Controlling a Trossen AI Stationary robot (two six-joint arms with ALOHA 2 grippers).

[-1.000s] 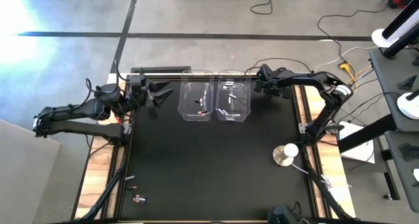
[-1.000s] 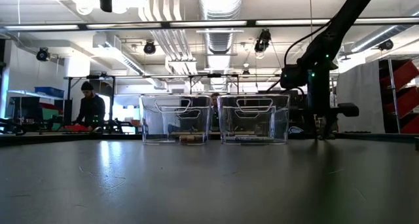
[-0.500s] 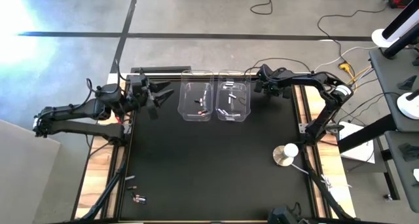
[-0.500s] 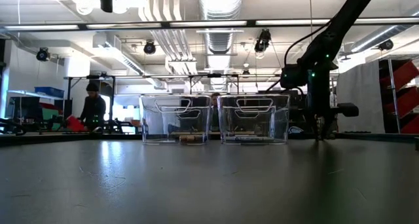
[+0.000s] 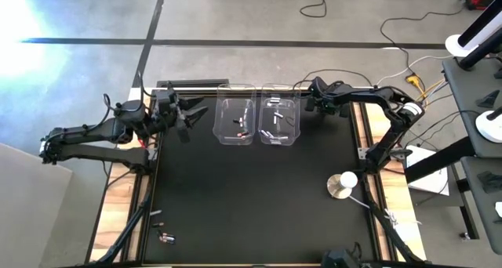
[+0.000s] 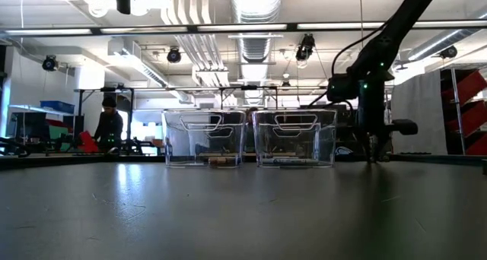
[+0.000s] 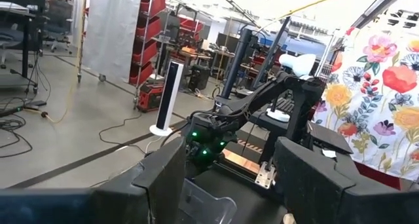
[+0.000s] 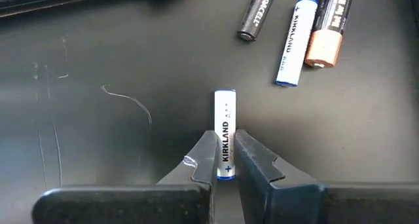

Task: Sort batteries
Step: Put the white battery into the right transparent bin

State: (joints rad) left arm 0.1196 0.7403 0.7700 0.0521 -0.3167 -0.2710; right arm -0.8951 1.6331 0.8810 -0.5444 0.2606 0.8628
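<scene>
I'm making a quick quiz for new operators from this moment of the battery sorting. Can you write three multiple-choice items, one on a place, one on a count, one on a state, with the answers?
1. Where is the right gripper working?
A. over the round disc
B. on the mat beside the right-hand bin
C. inside the left-hand bin

2. How many clear bins stand at the far side of the mat?
A. one
B. two
C. four

3. What is the right gripper doing to the white battery?
A. its fingers are closed on one end of it
B. it hangs open above it
C. it is dropping it into a bin

Answers:
1 B: the high view shows the right gripper just right of the right-hand bin.
2 B: two bins stand side by side.
3 A: the right wrist view shows both fingers pressed against the battery lying on the mat.
</scene>
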